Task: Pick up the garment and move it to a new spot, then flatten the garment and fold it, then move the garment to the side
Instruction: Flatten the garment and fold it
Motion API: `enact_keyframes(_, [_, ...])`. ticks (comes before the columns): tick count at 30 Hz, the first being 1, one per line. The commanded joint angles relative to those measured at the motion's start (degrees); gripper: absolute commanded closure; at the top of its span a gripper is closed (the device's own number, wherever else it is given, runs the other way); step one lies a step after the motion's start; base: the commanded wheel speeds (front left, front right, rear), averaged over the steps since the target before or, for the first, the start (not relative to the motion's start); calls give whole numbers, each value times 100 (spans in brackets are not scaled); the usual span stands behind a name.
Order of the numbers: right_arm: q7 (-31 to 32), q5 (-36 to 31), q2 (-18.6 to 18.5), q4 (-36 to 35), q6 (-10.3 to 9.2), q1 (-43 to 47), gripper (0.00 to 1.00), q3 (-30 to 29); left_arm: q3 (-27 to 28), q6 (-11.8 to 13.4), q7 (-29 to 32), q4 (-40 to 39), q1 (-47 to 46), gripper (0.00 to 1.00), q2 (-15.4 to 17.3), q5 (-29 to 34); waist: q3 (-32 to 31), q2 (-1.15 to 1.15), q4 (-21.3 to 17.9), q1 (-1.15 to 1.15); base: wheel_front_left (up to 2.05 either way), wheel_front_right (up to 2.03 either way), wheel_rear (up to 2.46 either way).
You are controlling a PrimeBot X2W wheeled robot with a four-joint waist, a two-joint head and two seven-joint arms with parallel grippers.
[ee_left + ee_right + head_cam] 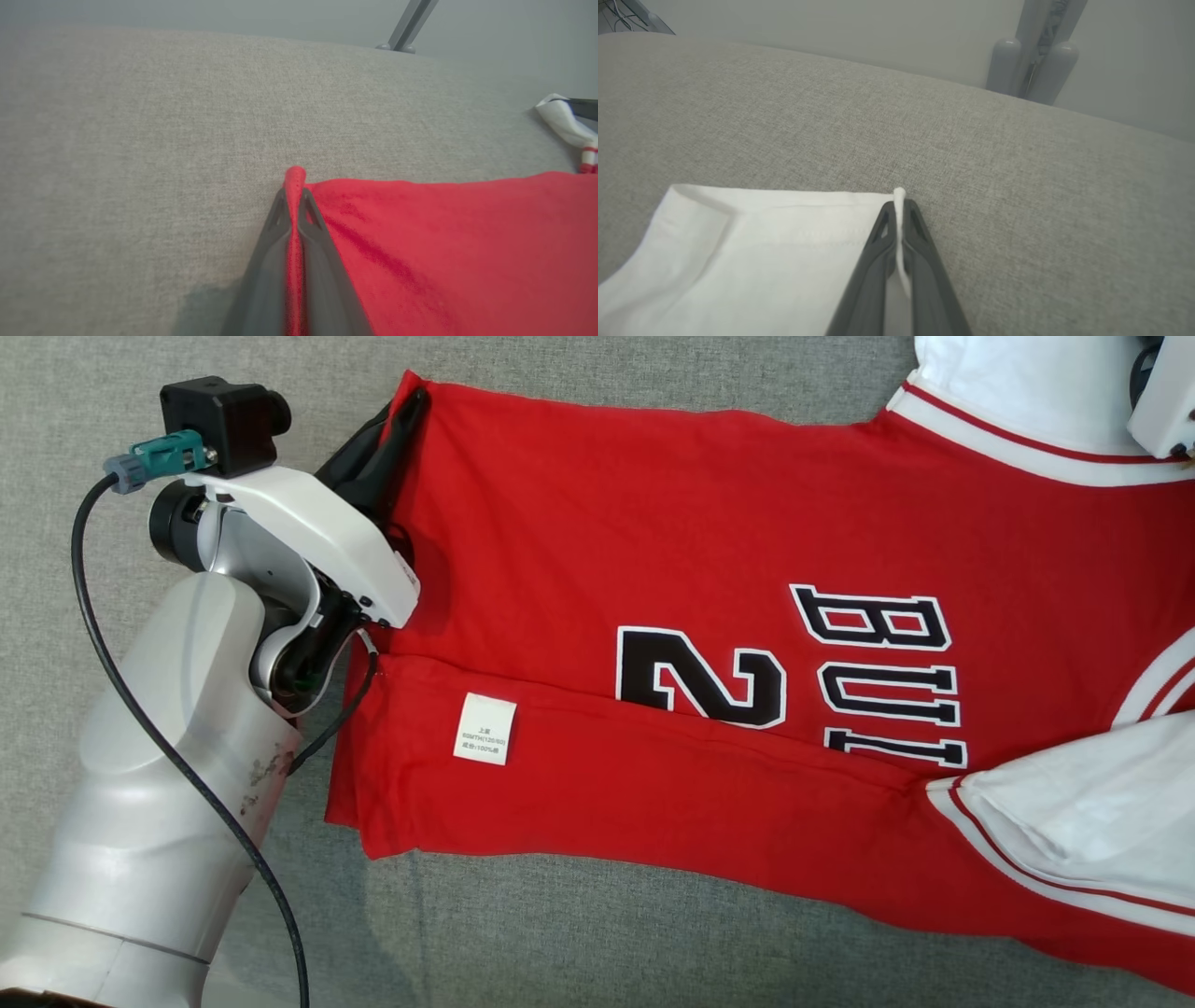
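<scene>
At the far left of the head view the pale left forearm point(159, 784), with a black cable point(103, 644) looping beside it, reaches up to the hem of the garment point(653, 523). The left gripper point(293, 192) has its jaws pressed together on the hem's upper corner, and a small ridge of red cloth stands up between the dark fingertips. The garment is a red jersey lying sideways on the grey woven worktop point(653, 943), with its hem to the left and its sleeves to the right. Its lower part is folded up over the front along a long crease that runs rightward and cuts through the printing. A white care label point(485, 729) sits on the folded flap near the hem. Further right come a black, white-edged "2" point(700, 677) and black block letters point(887, 672), both partly covered by the flap. At the right edge are two white sleeves, one at the top point(1018, 383) and one lower down point(1092, 812), each joined to the body by white and red striped trim. The right gripper point(899, 210) has its jaws closed on the corner of a white sleeve, whose cloth lies flat on the worktop.
</scene>
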Motion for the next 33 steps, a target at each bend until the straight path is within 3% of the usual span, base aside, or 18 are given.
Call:
enact_keyframes(1, [-12,92,-73,22,-4,-12,100,78,-22,1,-42,48,-99,100,78,-53,-12,0,-8,0,0,0,0])
enact_keyframes(8, [-507,527,-342,-340,-3,-137,100,170,-73,0,-242,-49,-59,100,276,-276,-184,0,-125,0,0,0,0])
enact_keyframes(20, [-1062,1052,-987,-1504,-3,506,100,46,39,114,-114,-779,329,100,715,-503,-449,0,-364,0,0,0,0])
enact_keyframes(33, [-852,2250,-1261,-3893,-2,3203,100,-693,485,369,305,-2307,1997,100,1376,-1333,-934,0,-918,0,0,0,0])
